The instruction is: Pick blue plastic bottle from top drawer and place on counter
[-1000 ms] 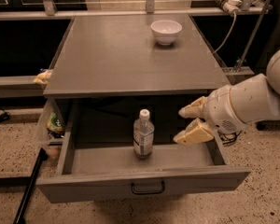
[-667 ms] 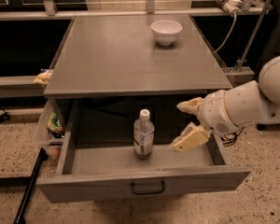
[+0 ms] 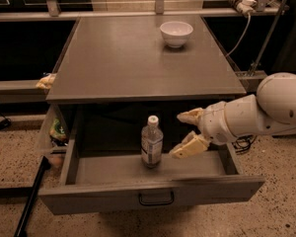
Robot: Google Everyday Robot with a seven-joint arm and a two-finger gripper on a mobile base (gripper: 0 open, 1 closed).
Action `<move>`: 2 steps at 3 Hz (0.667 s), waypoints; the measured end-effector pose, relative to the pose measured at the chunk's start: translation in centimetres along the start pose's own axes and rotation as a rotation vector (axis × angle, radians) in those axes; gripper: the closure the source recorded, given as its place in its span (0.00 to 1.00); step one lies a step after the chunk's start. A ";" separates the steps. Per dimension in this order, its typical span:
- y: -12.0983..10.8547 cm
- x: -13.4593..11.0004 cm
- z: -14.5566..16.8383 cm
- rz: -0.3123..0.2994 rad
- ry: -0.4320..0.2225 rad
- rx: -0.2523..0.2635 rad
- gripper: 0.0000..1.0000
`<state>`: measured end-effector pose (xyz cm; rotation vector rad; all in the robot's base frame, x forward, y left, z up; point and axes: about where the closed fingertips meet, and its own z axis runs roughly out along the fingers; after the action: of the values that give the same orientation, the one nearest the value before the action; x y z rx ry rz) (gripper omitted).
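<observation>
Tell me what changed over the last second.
The gripper moved left in the top drawer toward the blue plastic bottle and its fingers spread wider; it is open, beside the bottle, not touching. Nothing grasped. The bottle stays upright in place, the drawer open, the white bowl on the counter.

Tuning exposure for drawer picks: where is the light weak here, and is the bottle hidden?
Camera view: the back of the top drawer lies in deep shadow under the counter; the blue plastic bottle catches light; the open tool, just right of it, is well lit.
</observation>
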<state>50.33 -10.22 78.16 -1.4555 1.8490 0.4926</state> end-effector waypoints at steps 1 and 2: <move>-0.6 0.0 2.2 -0.020 -0.032 -0.016 0.28; -0.9 -0.1 4.4 -0.038 -0.059 -0.033 0.22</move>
<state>52.51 -7.45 75.43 -1.4800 1.7715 0.5441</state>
